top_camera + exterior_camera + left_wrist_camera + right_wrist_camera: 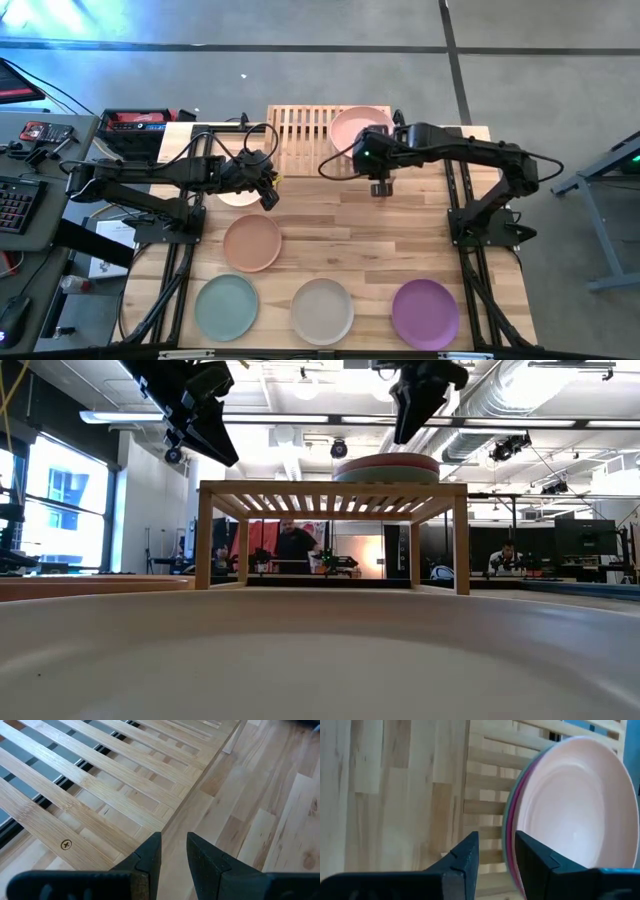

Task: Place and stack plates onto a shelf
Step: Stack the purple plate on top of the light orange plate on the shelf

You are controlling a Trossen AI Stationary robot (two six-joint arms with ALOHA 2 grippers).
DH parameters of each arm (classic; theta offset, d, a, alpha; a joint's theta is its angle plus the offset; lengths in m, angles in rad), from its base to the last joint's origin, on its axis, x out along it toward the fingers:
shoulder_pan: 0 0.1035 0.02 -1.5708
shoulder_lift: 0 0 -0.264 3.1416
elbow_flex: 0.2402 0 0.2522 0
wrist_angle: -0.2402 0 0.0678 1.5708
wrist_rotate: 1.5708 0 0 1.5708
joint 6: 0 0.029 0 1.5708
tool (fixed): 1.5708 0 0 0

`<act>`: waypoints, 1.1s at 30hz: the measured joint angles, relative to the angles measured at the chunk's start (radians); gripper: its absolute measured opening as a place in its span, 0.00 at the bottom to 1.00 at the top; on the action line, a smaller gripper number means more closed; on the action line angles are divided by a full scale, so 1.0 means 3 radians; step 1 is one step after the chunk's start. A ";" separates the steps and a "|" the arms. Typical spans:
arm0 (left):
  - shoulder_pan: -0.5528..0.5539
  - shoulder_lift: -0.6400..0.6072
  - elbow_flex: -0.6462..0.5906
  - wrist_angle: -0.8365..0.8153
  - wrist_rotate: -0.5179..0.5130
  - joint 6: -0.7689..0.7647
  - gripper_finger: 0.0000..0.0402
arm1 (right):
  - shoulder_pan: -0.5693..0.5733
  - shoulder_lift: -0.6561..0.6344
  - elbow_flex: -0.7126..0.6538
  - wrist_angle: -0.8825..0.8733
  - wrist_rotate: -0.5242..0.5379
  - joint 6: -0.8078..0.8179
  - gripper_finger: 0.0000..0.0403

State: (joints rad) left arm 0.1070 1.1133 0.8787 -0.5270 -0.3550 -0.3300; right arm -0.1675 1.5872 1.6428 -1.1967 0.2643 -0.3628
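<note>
from above, the shelf (322,135) is sitting at the table's far edge with a pale pink plate (358,127) topping a stack on its right half. the right gripper (380,187) is hanging just off the shelf's front edge beside that stack, holding nothing. the left gripper (268,195) is hovering near the shelf's left front corner, over a pale plate (236,196) that its arm is mostly hiding. peach (252,242), mint (226,305), beige (322,310) and purple (425,313) plates are lying on the table.

at table height, the stack (386,466) is resting on the shelf top (333,488), both grippers above.

the left wrist is showing narrowly parted fingers (150,855), empty, over bare slats (100,775).

the right wrist is showing parted empty fingers (467,854) just beside the stack's rim (509,822).

risk, as i judge it: the right gripper is so near the rim that a careless move could be nudging the stack askew.
</note>
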 joint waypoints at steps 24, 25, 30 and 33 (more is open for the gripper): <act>-0.0165 0.0000 0.0000 -0.0469 0.0861 -0.0197 0.20 | 0.0801 -0.0031 -0.0011 -0.0345 -0.0701 0.3690 0.26; -0.0200 0.0000 0.0000 -0.0511 0.0878 -0.0233 0.20 | 0.0850 -0.0031 -0.0021 -0.0343 -0.0695 0.3846 0.26; -0.0409 0.0000 0.0000 -0.0641 0.0914 -0.0457 0.20 | 0.1132 -0.0029 -0.0107 -0.0265 -0.0654 0.4710 0.26; -0.0546 0.0000 0.0000 -0.0634 0.0917 -0.0570 0.20 | 0.1331 -0.0029 -0.0223 -0.0151 -0.0659 0.5224 0.26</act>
State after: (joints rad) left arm -0.0569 1.1133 0.8787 -0.7172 -0.0799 -0.5011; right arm 0.2318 1.5784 1.5760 -1.2420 0.0665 1.2044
